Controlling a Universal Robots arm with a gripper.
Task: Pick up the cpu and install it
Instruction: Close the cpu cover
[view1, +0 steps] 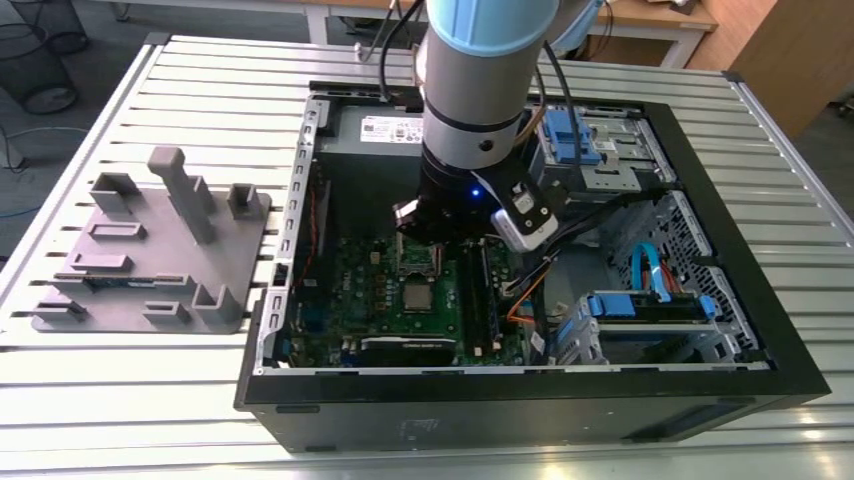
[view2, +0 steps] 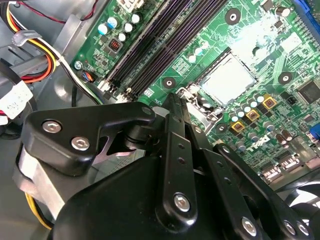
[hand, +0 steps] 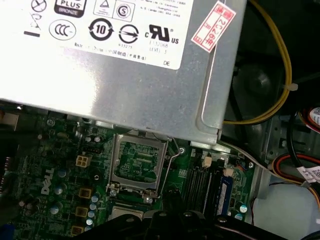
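second wrist view: cpu (view2: 227, 80) flat in socket (view2: 199, 100), silvery top up; gripper (view2: 172, 100) jaws together, empty, near its corner

The cpu (view2: 227, 77) has a pale metal top with a soft satin sheen. It sits in a glossy green circuit board (view2: 280, 45), whose socket frame (hand: 115, 160) is dull stamped steel. The power supply (hand: 125, 95) is bare grey sheet metal, faintly mottled, with a smooth white paper label (hand: 100, 25). The case (view1: 534, 410) looks like matt black painted metal, the table (view1: 200, 400) is ribbed brushed aluminium, and the fixture (view1: 147, 260) on the exterior view's left is matt grey plastic.
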